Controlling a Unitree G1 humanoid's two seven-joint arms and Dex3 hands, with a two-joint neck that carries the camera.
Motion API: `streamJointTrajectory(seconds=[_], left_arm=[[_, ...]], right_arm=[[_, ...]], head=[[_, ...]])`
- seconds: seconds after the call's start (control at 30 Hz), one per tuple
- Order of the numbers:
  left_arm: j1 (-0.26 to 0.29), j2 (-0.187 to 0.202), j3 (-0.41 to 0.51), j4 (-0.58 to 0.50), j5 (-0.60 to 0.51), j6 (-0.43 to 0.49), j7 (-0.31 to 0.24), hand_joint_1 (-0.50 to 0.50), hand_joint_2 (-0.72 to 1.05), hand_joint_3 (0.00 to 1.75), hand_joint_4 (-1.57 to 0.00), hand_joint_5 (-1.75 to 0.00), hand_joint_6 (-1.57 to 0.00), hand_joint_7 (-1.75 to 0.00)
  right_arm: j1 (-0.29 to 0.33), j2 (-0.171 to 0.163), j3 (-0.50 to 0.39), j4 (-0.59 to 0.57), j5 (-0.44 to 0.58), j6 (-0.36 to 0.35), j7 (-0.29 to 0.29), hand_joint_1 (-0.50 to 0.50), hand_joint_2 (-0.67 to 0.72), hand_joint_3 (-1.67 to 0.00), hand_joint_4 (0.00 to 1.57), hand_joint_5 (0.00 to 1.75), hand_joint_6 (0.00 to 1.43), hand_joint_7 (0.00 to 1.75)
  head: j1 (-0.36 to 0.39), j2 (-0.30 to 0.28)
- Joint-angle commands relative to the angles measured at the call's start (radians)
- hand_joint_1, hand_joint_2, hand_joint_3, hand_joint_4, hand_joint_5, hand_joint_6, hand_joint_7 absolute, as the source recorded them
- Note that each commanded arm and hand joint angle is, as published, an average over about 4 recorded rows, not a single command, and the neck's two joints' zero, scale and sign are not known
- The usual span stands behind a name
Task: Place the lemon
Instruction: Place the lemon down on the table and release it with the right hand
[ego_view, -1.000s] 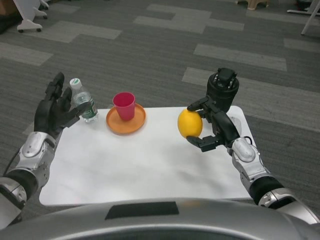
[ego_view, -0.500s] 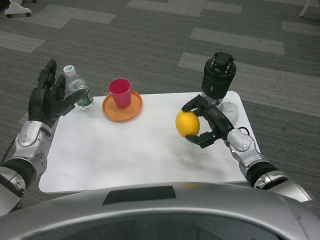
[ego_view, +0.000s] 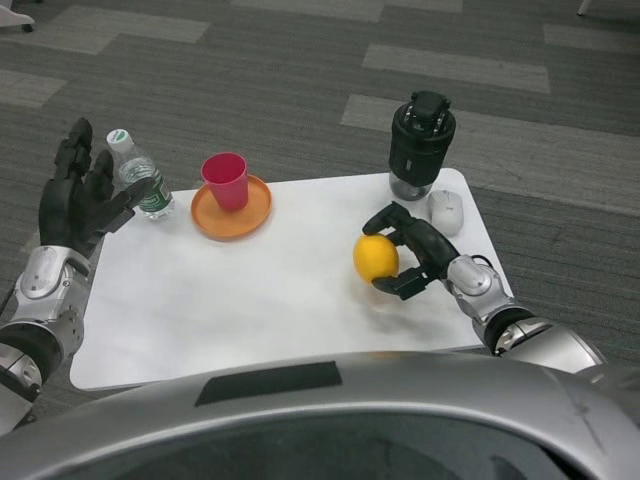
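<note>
Here our right hand (ego_view: 415, 255) grips the lemon (ego_view: 375, 257), fingers (ego_view: 392, 216) curled over its top and under it, low above the white table (ego_view: 250, 300). Our left hand (ego_view: 75, 200) hangs spread and empty, its fingertips just beside the water bottle (ego_view: 138, 186).

One head view looks forward and steeply down over the white table (ego_view: 250, 310) from close above.

Cup (ego_view: 224, 180) on plate (ego_view: 231, 208), back-left of table (ego_view: 250, 300); bottle (ego_view: 138, 187) left of plate. Lemon (ego_view: 375, 258) right-centre, possibly touching table. Mouse (ego_view: 444, 211) beside blender-like device (ego_view: 420, 146), back-right.
</note>
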Motion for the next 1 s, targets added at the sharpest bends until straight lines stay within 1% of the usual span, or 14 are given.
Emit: streamJointTrajectory(seconds=[0.03,0.1,0.13,0.23,0.27,0.37,0.43,0.47,0.57,0.7,0.77,0.83,0.9,1.0], left_arm=[[0.002,0.011,0.006,0.002,0.005,0.002,-0.005,0.50,0.78,0.09,0.00,0.00,0.00,0.00],[0.002,0.011,0.007,0.002,0.005,0.002,-0.005,0.50,0.78,0.09,0.00,0.00,0.00,0.00],[0.002,0.011,0.007,0.002,0.005,0.002,-0.005,0.50,0.78,0.09,0.00,0.00,0.00,0.00],[0.002,0.011,0.007,0.002,0.005,0.001,-0.005,0.50,0.78,0.07,0.00,0.00,0.00,0.00],[0.002,0.011,0.007,0.002,0.005,0.001,-0.005,0.50,0.78,0.07,0.00,0.00,0.00,0.00],[0.002,0.011,0.007,0.002,0.004,0.000,-0.005,0.50,0.78,0.09,0.00,0.00,0.00,0.00],[0.002,0.011,0.008,0.002,0.003,0.000,-0.005,0.50,0.78,0.07,0.00,0.00,0.00,0.00],[0.002,0.011,0.009,0.002,0.003,0.000,-0.005,0.50,0.78,0.07,0.00,0.00,0.00,0.00],[0.002,0.011,0.012,0.002,0.004,0.000,-0.005,0.50,0.78,0.09,0.00,0.00,0.00,0.00],[0.002,0.013,0.012,0.002,0.004,0.000,-0.005,0.50,0.78,0.02,0.00,0.00,0.00,0.00],[0.002,0.014,0.012,0.001,0.005,0.000,-0.005,0.50,0.74,0.02,0.00,0.00,0.00,0.00],[0.002,0.014,0.013,0.000,0.005,0.000,-0.005,0.50,0.74,0.04,0.00,0.00,0.00,0.00],[0.002,0.015,0.014,0.000,0.005,0.000,-0.005,0.50,0.78,0.09,0.00,0.00,0.00,0.00],[0.002,0.016,0.014,0.000,0.004,0.000,-0.005,0.50,0.78,0.09,0.00,0.00,0.00,0.00]], right_arm=[[-0.032,0.003,-0.001,0.021,0.005,0.022,-0.002,0.08,-0.57,-1.11,0.18,1.75,0.16,1.40],[-0.035,0.004,0.001,0.024,0.005,0.039,0.000,0.08,-0.56,-1.11,0.15,1.75,0.14,1.40],[-0.035,0.004,0.002,0.026,0.006,0.048,0.002,0.09,-0.56,-1.11,0.12,1.75,0.11,1.36],[-0.036,0.004,0.002,0.027,0.007,0.071,0.012,0.12,-0.54,-1.11,0.04,1.67,0.01,1.19],[-0.036,0.004,0.002,0.028,0.008,0.080,0.018,0.12,-0.54,-1.11,0.02,1.65,0.00,1.13],[-0.037,0.004,0.002,0.031,0.009,0.104,0.034,0.09,-0.54,-1.11,0.00,1.58,0.00,0.96],[-0.039,0.003,0.002,0.037,0.009,0.116,0.044,0.07,-0.54,-1.09,0.00,1.55,0.00,0.86],[-0.040,0.002,0.002,0.041,0.009,0.119,0.047,0.05,-0.53,-1.05,0.00,1.55,0.00,0.79],[-0.041,-0.003,0.002,0.055,0.014,0.122,0.060,-0.02,-0.43,-0.89,0.00,1.48,0.00,0.65],[-0.041,-0.007,0.002,0.064,0.018,0.122,0.067,-0.08,-0.40,-0.77,0.00,1.33,0.00,0.58],[-0.043,-0.009,0.002,0.069,0.019,0.123,0.072,-0.14,-0.34,-0.69,0.00,1.28,0.00,0.52],[-0.043,-0.010,0.002,0.070,0.019,0.123,0.075,-0.20,-0.29,-0.63,0.00,1.21,0.00,0.49],[-0.044,-0.010,0.002,0.071,0.020,0.124,0.077,-0.24,-0.29,-0.63,0.00,1.16,0.00,0.49],[-0.044,-0.011,0.001,0.072,0.022,0.124,0.079,-0.28,-0.24,-0.58,0.00,1.16,0.00,0.44]], head=[[-0.007,0.000],[-0.007,0.000],[-0.007,0.000],[-0.009,-0.001],[-0.010,-0.001],[-0.010,-0.001],[-0.011,0.000],[-0.011,0.000],[-0.011,0.000],[-0.009,0.001],[-0.009,0.002],[-0.009,0.002],[-0.009,0.003],[-0.009,0.004]])
